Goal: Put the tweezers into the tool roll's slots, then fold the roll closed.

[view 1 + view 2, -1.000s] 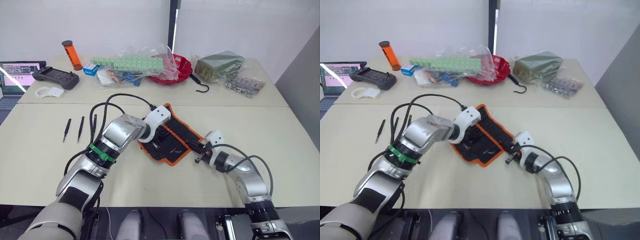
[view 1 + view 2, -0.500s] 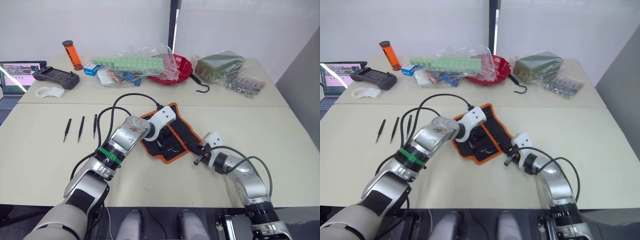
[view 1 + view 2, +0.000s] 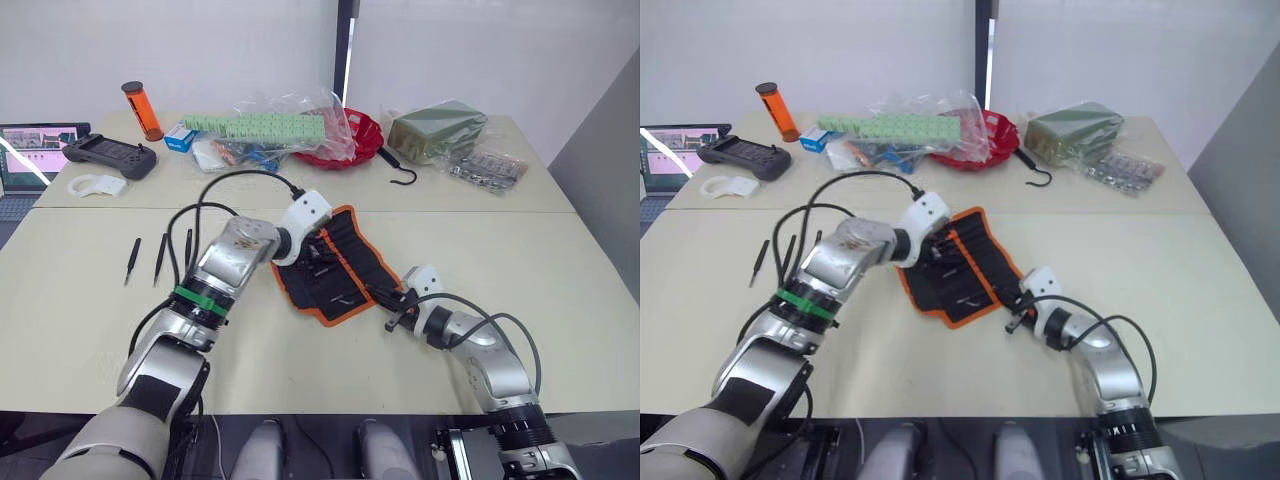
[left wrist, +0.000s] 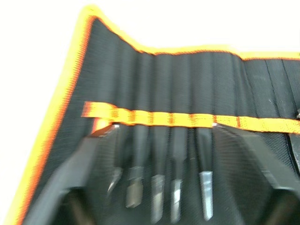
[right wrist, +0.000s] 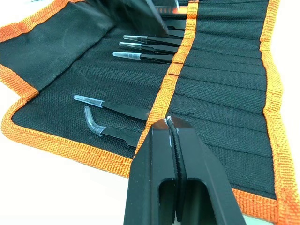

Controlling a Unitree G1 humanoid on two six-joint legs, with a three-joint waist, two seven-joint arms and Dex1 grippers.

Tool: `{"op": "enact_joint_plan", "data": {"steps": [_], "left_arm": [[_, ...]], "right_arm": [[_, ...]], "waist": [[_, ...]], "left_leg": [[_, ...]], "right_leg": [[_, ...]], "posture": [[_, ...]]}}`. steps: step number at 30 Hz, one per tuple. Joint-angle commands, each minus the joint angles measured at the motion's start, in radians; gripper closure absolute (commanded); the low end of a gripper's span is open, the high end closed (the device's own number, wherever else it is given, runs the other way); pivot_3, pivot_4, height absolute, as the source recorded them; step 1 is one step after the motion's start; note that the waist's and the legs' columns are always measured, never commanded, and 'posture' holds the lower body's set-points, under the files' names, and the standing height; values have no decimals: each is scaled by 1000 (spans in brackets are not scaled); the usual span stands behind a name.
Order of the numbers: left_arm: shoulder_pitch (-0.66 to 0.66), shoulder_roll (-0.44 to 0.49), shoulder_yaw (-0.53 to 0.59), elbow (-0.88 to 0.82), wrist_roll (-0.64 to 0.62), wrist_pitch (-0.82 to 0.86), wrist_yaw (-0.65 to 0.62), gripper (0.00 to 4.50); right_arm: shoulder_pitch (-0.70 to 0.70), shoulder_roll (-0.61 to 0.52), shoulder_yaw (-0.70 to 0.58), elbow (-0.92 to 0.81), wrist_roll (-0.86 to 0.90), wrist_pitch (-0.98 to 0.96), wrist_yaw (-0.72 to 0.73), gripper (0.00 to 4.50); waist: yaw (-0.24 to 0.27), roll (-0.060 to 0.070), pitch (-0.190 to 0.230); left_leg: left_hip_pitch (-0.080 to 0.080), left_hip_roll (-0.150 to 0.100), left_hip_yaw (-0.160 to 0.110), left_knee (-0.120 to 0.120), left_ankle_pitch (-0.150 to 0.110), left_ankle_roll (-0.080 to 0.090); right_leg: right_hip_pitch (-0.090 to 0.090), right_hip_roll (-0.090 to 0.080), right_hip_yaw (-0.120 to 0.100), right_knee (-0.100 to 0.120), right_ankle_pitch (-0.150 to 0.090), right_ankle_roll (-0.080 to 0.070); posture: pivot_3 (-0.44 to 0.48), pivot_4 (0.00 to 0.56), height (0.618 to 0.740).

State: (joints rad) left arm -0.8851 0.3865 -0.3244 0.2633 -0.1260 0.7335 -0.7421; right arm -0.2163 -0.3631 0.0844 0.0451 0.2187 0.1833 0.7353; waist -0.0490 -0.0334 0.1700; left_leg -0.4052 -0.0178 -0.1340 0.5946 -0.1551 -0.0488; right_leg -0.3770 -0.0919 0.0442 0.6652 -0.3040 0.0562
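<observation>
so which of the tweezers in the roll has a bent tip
The one in the end slot, nearest the roll's orange corner edge. Its clear-capped tip hooks to one side; the others' tips run straight.

Tool roll [image 3: 335,270]: black fabric, orange trim, spread open flat, inner face up. Slots [image 5: 225,98] in a row behind the orange inner strip, several holding tweezers [image 5: 140,56]. Three more tweezers [image 3: 160,257] lying loose, well apart from the roll.

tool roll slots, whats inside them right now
Several tweezers sit tucked under the orange strip of the tool roll, tips poking out. Their handles are hidden inside the slots.
</observation>
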Motion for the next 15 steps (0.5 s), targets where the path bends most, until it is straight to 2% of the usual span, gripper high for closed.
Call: {"op": "enact_joint_plan", "data": {"steps": [1, 8, 15], "left_arm": [[26, 42, 74, -120, -34, 32, -18, 29], [104, 90, 182, -279, -87, 60, -10, 29], [283, 152, 292, -414, -65, -24, 71, 29]], "right_arm": [[-7, 12, 7, -31, 22, 27, 7, 4500], [-30, 25, -14, -57, 56, 72, 8, 4500], [-60, 32, -28, -51, 70, 89, 5, 4500]], "waist": [[-1, 0, 0], [3, 0, 0], [3, 0, 0]], "left_leg": [[0, 0, 0, 0, 0, 0], [0, 0, 0, 0, 0, 0], [-1, 0, 0, 0, 0, 0]], "right_leg": [[0, 0, 0, 0, 0, 0], [0, 0, 0, 0, 0, 0], [-1, 0, 0, 1, 0, -1]], "posture": [[0, 150, 740], [0, 150, 740], [0, 150, 740]]}}
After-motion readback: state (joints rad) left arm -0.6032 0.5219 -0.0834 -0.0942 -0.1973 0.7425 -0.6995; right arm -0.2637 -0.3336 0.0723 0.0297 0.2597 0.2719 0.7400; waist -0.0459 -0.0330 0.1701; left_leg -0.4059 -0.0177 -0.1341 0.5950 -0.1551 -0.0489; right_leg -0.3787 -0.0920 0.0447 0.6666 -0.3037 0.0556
